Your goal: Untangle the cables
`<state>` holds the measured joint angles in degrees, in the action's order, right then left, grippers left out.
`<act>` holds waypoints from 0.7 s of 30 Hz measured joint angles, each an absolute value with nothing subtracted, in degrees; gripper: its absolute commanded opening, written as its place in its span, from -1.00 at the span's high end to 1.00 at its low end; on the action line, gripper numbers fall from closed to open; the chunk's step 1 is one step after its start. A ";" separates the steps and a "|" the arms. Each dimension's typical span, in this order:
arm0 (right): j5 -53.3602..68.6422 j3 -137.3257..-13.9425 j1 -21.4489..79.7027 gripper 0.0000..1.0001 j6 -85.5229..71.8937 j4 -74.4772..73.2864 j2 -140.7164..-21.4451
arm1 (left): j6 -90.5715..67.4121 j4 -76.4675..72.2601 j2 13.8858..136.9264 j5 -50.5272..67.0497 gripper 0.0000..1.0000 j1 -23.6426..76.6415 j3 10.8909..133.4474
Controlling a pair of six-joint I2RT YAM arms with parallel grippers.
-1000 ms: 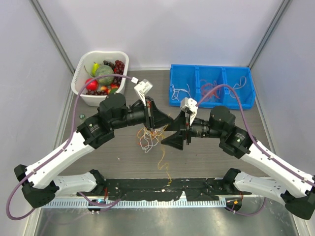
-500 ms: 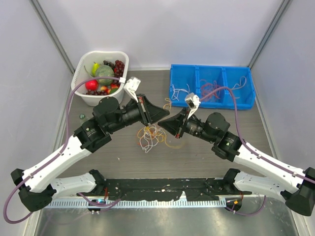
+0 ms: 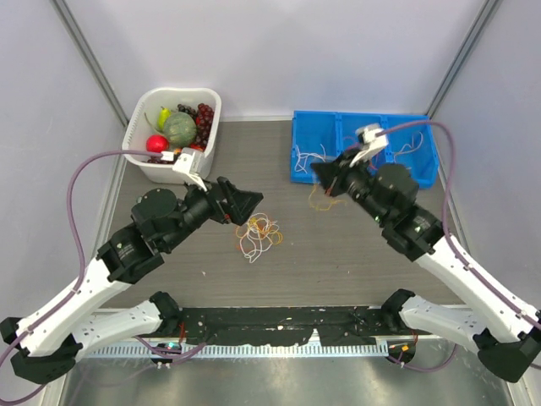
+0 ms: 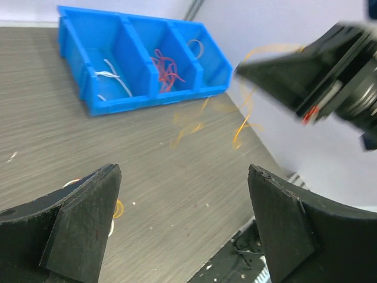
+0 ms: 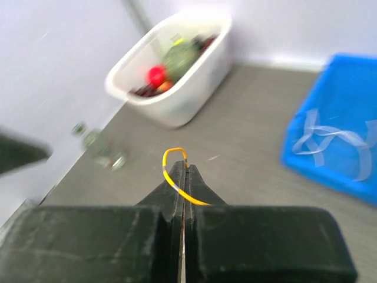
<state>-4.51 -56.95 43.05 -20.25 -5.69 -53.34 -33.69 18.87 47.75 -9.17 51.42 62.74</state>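
Note:
A small tangle of cables, orange, white and yellow, lies on the table's middle. My left gripper hangs just up and left of it, jaws wide open and empty; in the left wrist view the fingers frame bare table, with a bit of the tangle by the left finger. My right gripper is shut on a single yellow-orange cable that dangles beside the blue bin. In the right wrist view the cable loops out past the gripper.
A blue three-compartment bin at the back right holds sorted white, red and orange strands. A white basket of toy fruit stands at the back left. A clear bottle lies near the left wall. A black strip runs along the near edge.
My left gripper opened, let go and drew back to the left. My right gripper shut on the yellow-orange cable and carried it out of the tangle, back-right to the blue bin.

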 measured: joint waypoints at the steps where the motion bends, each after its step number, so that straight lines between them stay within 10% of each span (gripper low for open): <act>1: -4.51 -59.22 39.81 0.99 -19.90 -7.49 -53.84 | -32.60 19.14 46.78 -10.41 -0.86 51.42 61.87; 21: -12.12 -86.39 0.73 0.99 -16.40 -14.55 -84.07 | -29.54 24.80 41.93 -9.58 -0.93 51.42 49.19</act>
